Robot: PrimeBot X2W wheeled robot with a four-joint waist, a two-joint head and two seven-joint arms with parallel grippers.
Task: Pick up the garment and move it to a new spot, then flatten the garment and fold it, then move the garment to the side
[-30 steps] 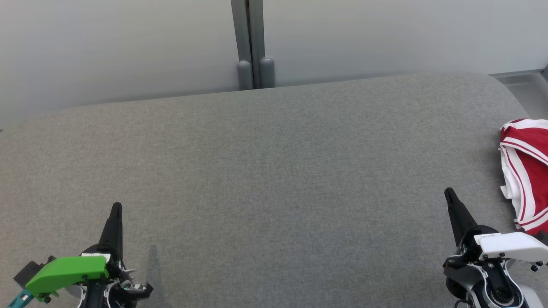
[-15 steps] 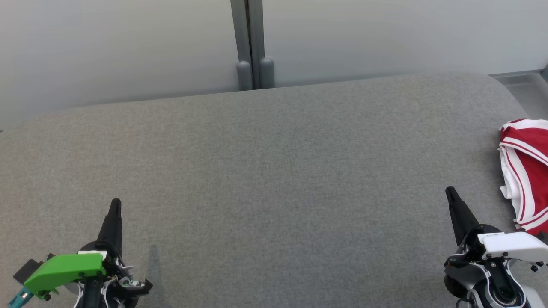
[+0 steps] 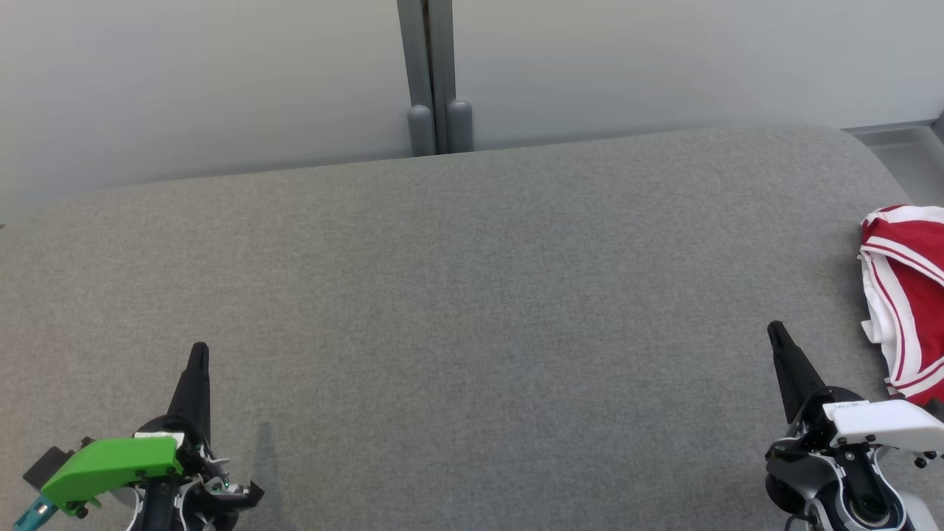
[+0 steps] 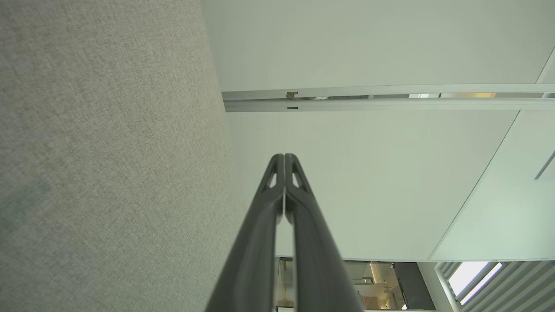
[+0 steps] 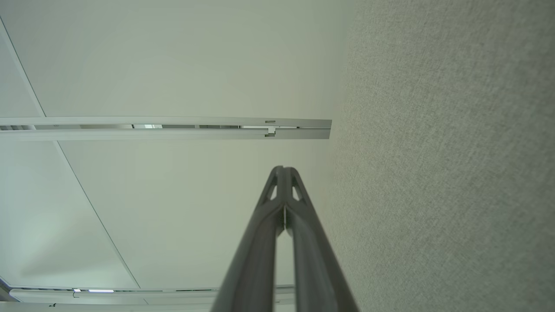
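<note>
Garment (image 3: 908, 295), red and white, lies folded near my right gripper (image 3: 774, 330), to its right, untouched; it and my left gripper (image 3: 199, 349) are both pinched closed, empty.

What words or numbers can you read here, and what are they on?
Nothing can be read.
Right label, behind the right pincer: print too small to read.
Left label, behind the left pincer: too small to read.
Garment: stripes, no letters showing.
</note>
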